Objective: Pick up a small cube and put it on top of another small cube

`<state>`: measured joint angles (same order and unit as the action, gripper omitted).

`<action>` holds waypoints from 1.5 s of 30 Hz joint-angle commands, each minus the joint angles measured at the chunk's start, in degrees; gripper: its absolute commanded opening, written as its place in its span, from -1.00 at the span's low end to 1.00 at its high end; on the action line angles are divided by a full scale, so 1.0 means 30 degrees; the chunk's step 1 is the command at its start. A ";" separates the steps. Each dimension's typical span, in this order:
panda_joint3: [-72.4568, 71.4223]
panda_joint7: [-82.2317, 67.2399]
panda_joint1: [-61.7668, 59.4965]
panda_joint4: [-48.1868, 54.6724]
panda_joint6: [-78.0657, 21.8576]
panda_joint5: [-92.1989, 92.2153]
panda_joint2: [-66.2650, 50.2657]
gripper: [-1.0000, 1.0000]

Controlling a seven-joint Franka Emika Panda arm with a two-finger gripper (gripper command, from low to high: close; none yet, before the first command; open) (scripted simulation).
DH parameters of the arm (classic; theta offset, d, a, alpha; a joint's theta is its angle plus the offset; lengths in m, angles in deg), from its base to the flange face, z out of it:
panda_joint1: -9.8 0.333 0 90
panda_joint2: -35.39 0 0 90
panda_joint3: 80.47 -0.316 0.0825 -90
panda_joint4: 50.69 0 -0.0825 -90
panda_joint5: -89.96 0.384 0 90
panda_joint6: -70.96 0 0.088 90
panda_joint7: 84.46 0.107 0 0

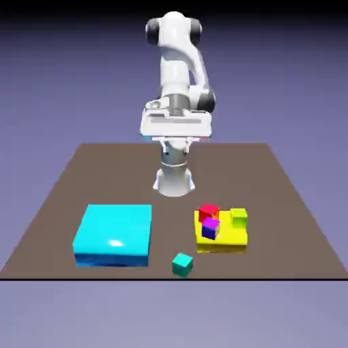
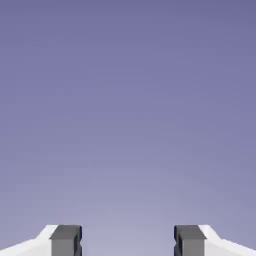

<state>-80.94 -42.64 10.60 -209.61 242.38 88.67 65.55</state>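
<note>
Near the table's front edge a small teal cube [image 1: 182,264] lies alone. A red cube [image 1: 209,211], a purple cube [image 1: 211,228] and a lime-green cube [image 1: 238,217] rest on a flat yellow block [image 1: 231,238]. My gripper [image 1: 176,129] hangs high above the back of the table, close to the robot's base and far from all the cubes. In the hand view the gripper [image 2: 128,242] is open: its grey fingertips [image 2: 66,240] stand well apart with only the blue-violet backdrop between them. No cube shows in that view.
A large flat cyan block [image 1: 113,234] lies on the brown table [image 1: 81,170] at the exterior view's left. The yellow block sits at the front right. The robot's base [image 1: 175,180] stands in the middle toward the back.
</note>
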 commanded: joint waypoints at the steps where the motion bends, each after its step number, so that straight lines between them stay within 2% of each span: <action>1: -0.0130 -0.0177 0.0033 0.0575 -0.0717 -0.0358 -0.0693 0.00; 34: -0.4426 -0.5997 0.1123 1.9535 -2.4342 -1.2149 -2.3534 0.00; 36: -0.4505 -0.6103 0.1143 1.9883 -2.4776 -1.2365 -2.3953 0.00; 39: -0.3874 -0.5327 0.0538 1.8476 -2.2422 -1.3348 -2.4967 0.00; 40: -0.3874 -0.5327 0.0538 1.8476 -2.2421 -1.3348 -2.4968 -1.00; 45: -0.5197 -0.5380 0.1591 1.9425 -2.5422 -1.1548 -2.3149 -1.00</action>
<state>-96.53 -58.80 15.38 -151.33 166.09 54.12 -3.90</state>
